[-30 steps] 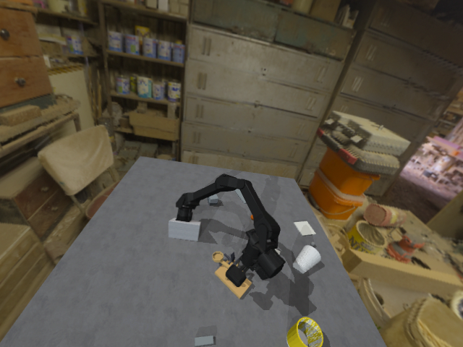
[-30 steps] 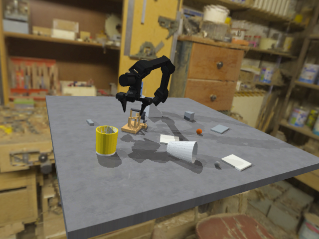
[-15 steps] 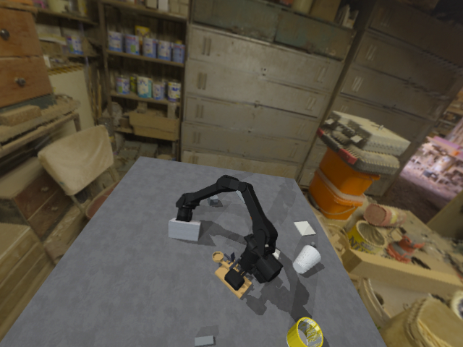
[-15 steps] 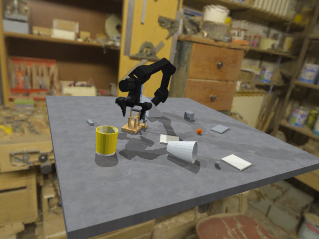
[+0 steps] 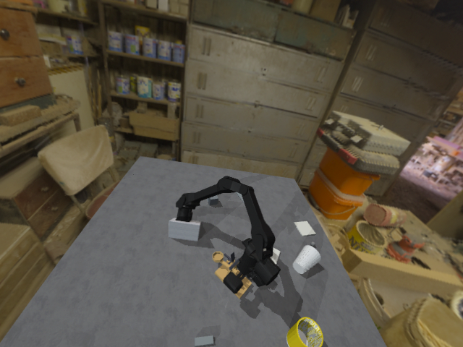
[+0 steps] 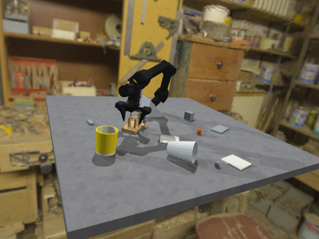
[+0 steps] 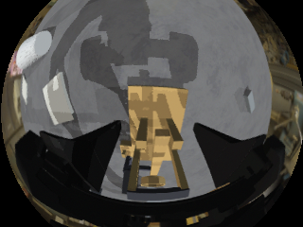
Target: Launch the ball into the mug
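The wooden catapult (image 5: 222, 274) (image 6: 130, 129) (image 7: 158, 101) stands on the table. Its round cup (image 5: 217, 256) (image 7: 152, 181) looks empty. My gripper (image 6: 132, 122) (image 7: 158, 125) is open with nothing between its fingertips. It points down over the catapult, one finger on each side of the uprights. The orange ball (image 6: 199, 131) lies on the table, away from the catapult on the far side of the white cup in the exterior view; the arm hides it in the top view. The yellow mug (image 5: 295, 338) (image 6: 105, 141) stands upright, apart from the catapult.
A white cup (image 5: 306, 259) (image 6: 180, 150) (image 7: 30, 52) lies on its side near a small grey ball (image 6: 217, 164). White tiles (image 5: 304, 228) (image 6: 236, 162) (image 7: 59, 100), a grey tile (image 6: 219, 128), a grey cube (image 6: 189, 115) and a small grey block (image 5: 204, 340) (image 6: 89, 122) (image 7: 250, 100) lie around.
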`<state>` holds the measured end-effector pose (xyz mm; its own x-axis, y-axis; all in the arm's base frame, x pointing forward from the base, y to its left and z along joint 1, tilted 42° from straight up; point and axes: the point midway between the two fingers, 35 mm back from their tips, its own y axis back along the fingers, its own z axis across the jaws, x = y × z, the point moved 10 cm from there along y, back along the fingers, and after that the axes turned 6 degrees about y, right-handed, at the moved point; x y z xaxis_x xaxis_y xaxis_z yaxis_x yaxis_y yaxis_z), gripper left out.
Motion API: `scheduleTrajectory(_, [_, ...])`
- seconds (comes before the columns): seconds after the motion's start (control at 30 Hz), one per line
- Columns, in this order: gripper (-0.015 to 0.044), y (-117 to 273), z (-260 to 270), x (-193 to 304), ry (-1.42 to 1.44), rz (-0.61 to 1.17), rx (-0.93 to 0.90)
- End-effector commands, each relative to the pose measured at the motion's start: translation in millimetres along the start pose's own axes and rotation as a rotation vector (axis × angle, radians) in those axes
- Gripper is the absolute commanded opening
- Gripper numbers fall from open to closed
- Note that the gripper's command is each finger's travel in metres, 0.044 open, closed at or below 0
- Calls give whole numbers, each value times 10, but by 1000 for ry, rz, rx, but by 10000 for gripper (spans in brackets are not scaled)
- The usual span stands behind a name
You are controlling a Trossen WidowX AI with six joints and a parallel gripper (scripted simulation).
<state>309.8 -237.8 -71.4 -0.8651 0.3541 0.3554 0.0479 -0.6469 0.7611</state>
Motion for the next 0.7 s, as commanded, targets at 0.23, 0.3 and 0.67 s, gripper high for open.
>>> scheduleTrajectory(0.23, [388,-95,2,6,0,1,-1])
scheduleTrajectory(0.3, [335,-95,2,6,0,1,-1])
scheduleTrajectory(0.67, [125,-95,2,6,0,1,-1])
